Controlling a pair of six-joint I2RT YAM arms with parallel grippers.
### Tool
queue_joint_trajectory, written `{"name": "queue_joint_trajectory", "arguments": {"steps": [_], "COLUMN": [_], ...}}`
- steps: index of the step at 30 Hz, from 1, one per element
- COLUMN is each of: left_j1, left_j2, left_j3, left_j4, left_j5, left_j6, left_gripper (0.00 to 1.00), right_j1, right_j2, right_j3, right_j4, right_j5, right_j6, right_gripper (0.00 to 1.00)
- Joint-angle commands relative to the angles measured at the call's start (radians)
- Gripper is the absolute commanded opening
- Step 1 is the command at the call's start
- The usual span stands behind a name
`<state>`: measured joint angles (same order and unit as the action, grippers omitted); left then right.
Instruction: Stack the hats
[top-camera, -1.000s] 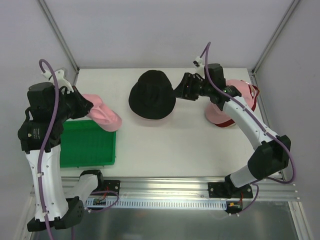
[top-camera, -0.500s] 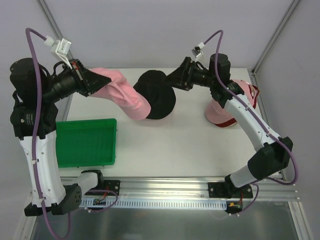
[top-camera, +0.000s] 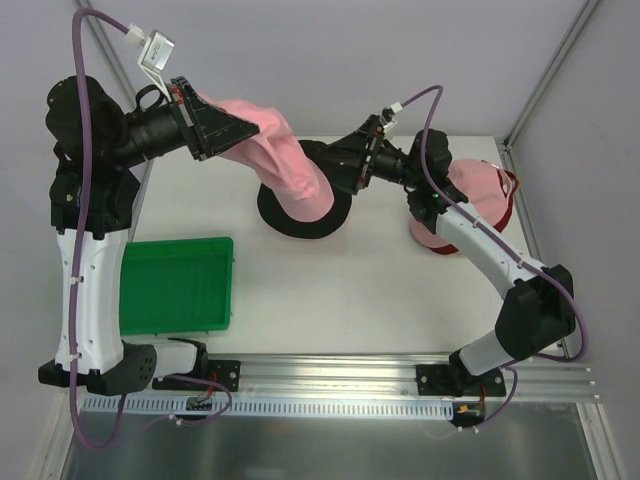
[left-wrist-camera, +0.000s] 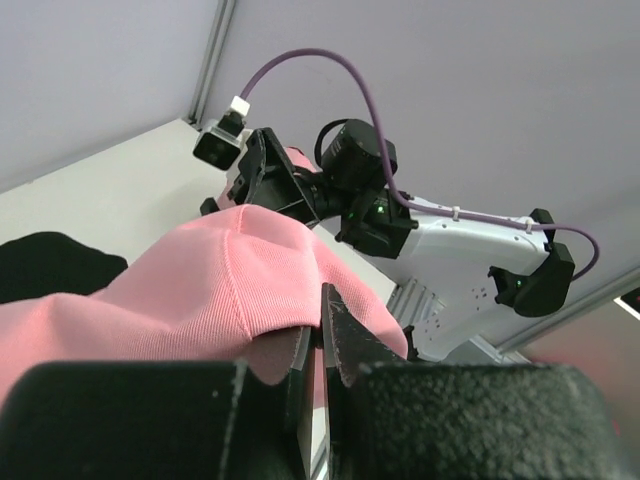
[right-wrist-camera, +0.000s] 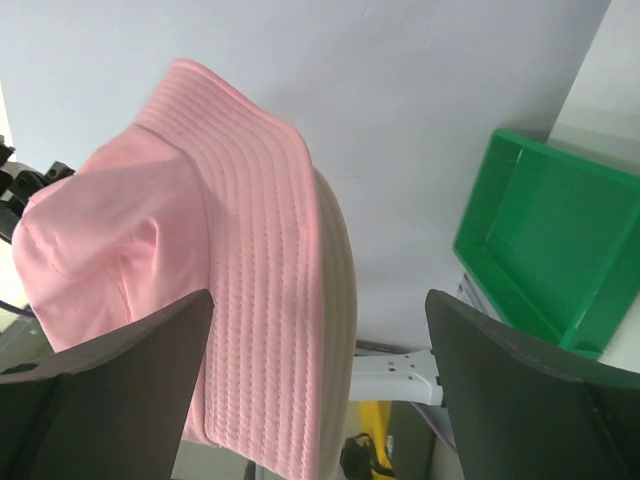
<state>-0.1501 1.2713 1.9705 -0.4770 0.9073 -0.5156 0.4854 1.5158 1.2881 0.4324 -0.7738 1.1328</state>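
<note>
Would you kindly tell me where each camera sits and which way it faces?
Top external: fixed above and behind the arm bases, looking down on the table; the left arm and right arm show whole.
Left wrist: on the raised left arm, looking past the left gripper, shut on the pink hat, toward the right arm.
Right wrist: looks out through the open right gripper at the pink hat, with the green tray beyond.
Shared: all three see the pink hat; the wrist cameras roughly face each other.

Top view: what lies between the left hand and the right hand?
In the top view, the pink hat, pinched by the left hand over the black hat; the right hand is open beside it.
</note>
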Motion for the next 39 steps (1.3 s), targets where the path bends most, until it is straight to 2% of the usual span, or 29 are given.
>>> {"name": "queue_joint_trajectory", "arguments": {"steps": [1, 8, 12, 17, 20, 27, 35, 38, 39], "left_j1": [-0.022, -0.034, -0.037, -0.039, -0.04, -0.042, -0.042, -0.042, -0.042], "left_j2": [0.01, 0.008, 0.005, 0.016, 0.022, 0.031, 0.043, 0.037, 0.034], "left_j3": [0.031, -0.033, -0.062, -0.067, -0.065, -0.071, -0.137, -0.179, -0.189], "left_j4": [0.106, 0.142, 0.167, 0.186, 0.202, 0.212, 0.21, 0.21, 0.21], "left_j5": [-0.015, -0.041, -0.048, -0.045, -0.042, -0.033, -0.053, -0.071, -0.077], "left_j6": [-0.027, -0.02, -0.021, -0.021, -0.026, -0.018, 0.008, 0.023, 0.025], "left_gripper": [0.0, 0.0, 0.0, 0.0, 0.0, 0.0, 0.0, 0.0, 0.0], "right_j1": [0.01, 0.019, 0.033, 0.038, 0.038, 0.039, 0.039, 0.033, 0.03], "right_j2": [-0.017, 0.02, 0.04, 0.049, 0.044, 0.056, 0.087, 0.092, 0.09], "right_j3": [-0.044, -0.081, -0.087, -0.093, -0.098, -0.136, -0.151, -0.161, -0.164], "right_j4": [0.247, 0.445, 0.503, 0.526, 0.482, 0.574, 0.718, 0.736, 0.735], "right_j5": [0.03, 0.042, 0.041, 0.041, 0.024, 0.027, 0.031, 0.028, 0.028], "right_j6": [0.198, 0.341, 0.389, 0.41, 0.377, 0.426, 0.527, 0.529, 0.522], "right_gripper": [0.93, 0.85, 0.85, 0.84, 0.83, 0.8, 0.56, 0.43, 0.36]}}
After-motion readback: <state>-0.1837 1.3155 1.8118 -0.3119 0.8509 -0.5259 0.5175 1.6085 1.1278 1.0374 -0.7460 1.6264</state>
